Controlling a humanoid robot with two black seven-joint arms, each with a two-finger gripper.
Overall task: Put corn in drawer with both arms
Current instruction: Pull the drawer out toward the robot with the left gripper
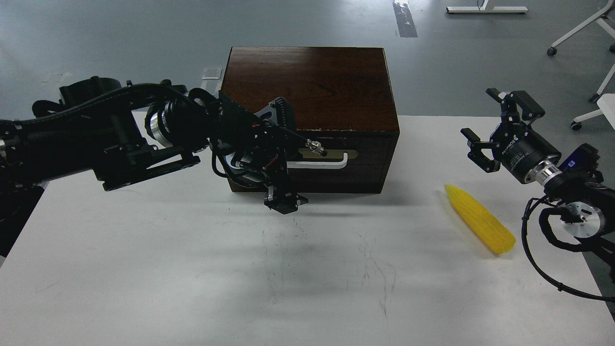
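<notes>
desk: white top, fills most of the view; faint dark scribble marks near the middle, soft shadows under the left arm and the cabinet.
floor: grey, glossy, behind the desk; a strip of tape at the top centre.
room edges: white chair legs with castors top right, a white frame base along the top edge.
cabinet: dark wood box at the back centre of the desk.
drawer: in the cabinet front, closed flush; white bar handle on a brass plate.
corn: yellow cob lying flat on the desk, right of the cabinet and well apart from it, pointed end toward the back left.
left gripper: in front of the drawer's left part, fingers pointing down, well above the desk, about level with the drawer handle; dark and bunched, so cannot tell how far it is spread; nothing seen in it.
right gripper: above the desk behind the corn, fingers spread wide, holding nothing, not touching the corn.
</notes>
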